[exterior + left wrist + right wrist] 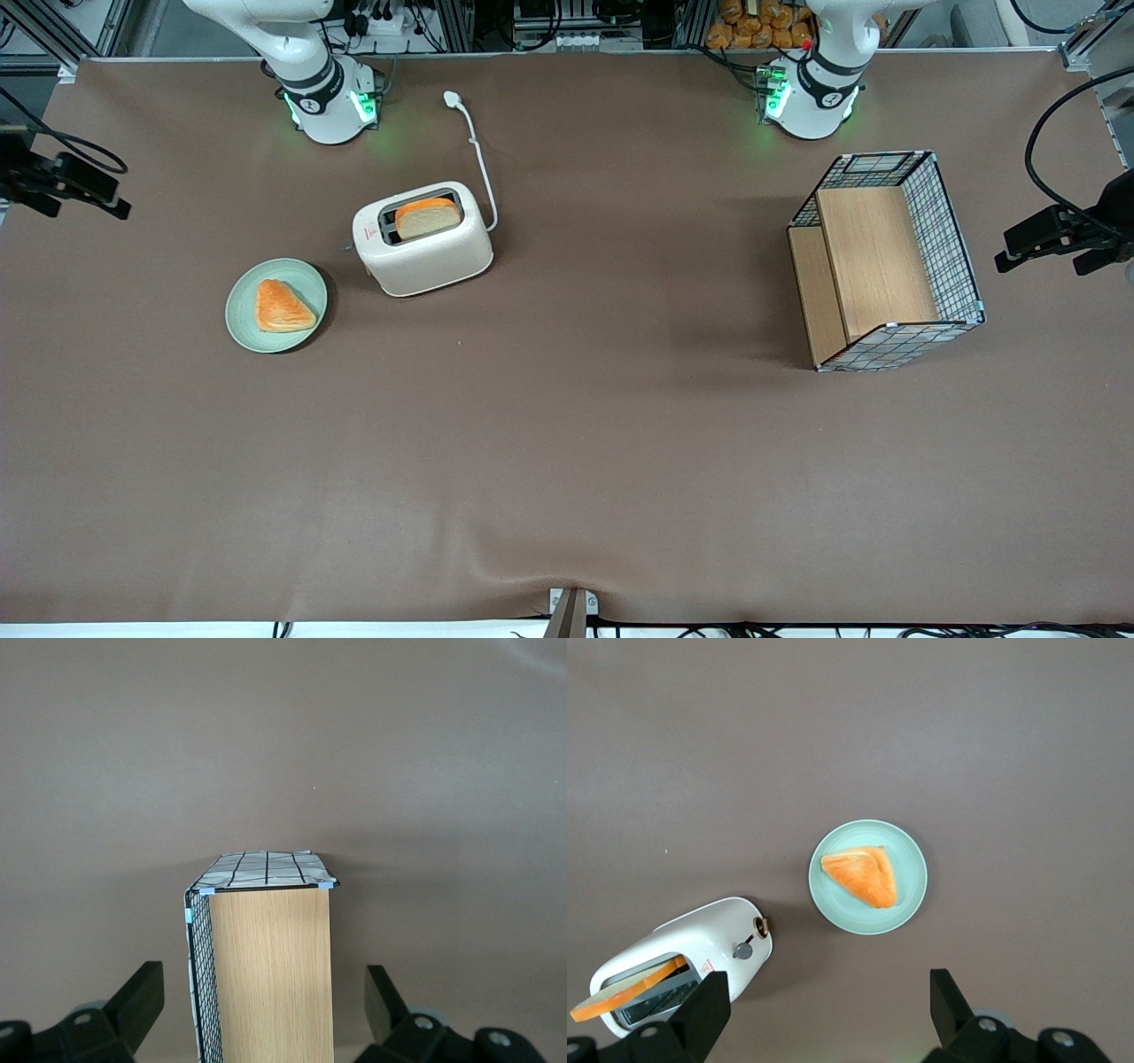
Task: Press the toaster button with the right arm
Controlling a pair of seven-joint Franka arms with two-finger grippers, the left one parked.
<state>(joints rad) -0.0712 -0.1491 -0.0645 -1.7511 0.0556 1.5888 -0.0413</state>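
Even overhead light lit the brown table (567,443); soft shadows fell beside the toaster (423,237) and wire basket (889,259). Focus was sharp.

The right arm (306,66) rises from its base at the table's back edge and leaves the front view upward. Its gripper (830,1010) hangs high above the table, pointing straight down, with the two black fingers (709,1005) spread wide apart and nothing held between them.
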